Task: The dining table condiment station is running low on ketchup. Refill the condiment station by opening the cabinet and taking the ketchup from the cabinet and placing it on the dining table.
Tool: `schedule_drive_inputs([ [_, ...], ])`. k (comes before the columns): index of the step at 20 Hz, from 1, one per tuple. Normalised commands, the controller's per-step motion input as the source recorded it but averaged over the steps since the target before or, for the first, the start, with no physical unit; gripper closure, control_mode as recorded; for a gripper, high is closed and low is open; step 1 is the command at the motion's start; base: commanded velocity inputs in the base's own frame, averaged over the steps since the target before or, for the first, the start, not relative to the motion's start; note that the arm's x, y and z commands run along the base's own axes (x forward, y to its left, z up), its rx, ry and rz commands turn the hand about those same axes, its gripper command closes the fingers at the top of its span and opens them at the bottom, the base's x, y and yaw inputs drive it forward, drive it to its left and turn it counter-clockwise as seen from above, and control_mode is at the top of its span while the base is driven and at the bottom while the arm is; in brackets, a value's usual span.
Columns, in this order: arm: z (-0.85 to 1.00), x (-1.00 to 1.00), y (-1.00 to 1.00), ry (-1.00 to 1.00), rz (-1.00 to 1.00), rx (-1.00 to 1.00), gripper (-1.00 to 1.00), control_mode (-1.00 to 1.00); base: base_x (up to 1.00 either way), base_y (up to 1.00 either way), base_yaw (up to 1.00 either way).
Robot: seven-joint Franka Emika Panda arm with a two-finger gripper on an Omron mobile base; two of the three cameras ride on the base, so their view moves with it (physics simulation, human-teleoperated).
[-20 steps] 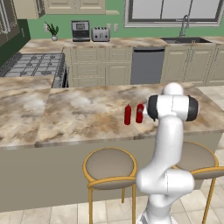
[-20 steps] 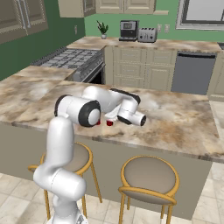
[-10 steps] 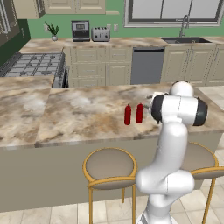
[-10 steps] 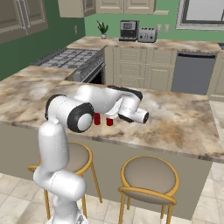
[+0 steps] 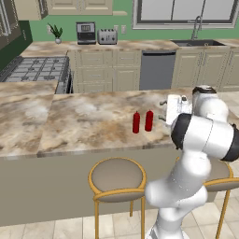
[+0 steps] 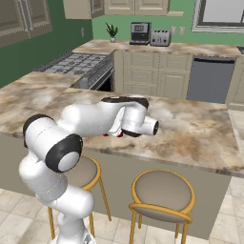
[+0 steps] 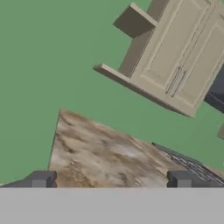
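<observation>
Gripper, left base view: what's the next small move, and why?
Probably draw the gripper back, away from the two red bottles. Both stand upright, side by side, on the dining table, and the gripper is open with nothing between its fingertips, so the delivery looks done.

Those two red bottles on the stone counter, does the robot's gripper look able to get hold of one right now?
Probably yes. The gripper is open and empty, level with the two ketchup bottles on the dining table, just beside them, and nothing stands between. It would likely need to turn toward them first.
</observation>
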Motion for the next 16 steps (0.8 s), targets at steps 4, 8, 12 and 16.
schedule_drive_inputs([
  [4,0.92,-0.95,0.53,-0.24,0.13,-0.22,-1.00,-1.00,0.00,0.00,0.00],
  [8,0.88,-0.99,0.63,-0.27,0.13,-0.26,-1.00,-1.00,0.00,0.00,0.00],
  [12,0.74,-1.00,0.73,-0.40,0.09,-0.31,-1.00,-1.00,0.00,0.00,0.00],
  [16,0.67,-1.00,0.68,-0.51,0.03,-0.32,-1.00,-1.00,0.00,0.00,0.00],
])
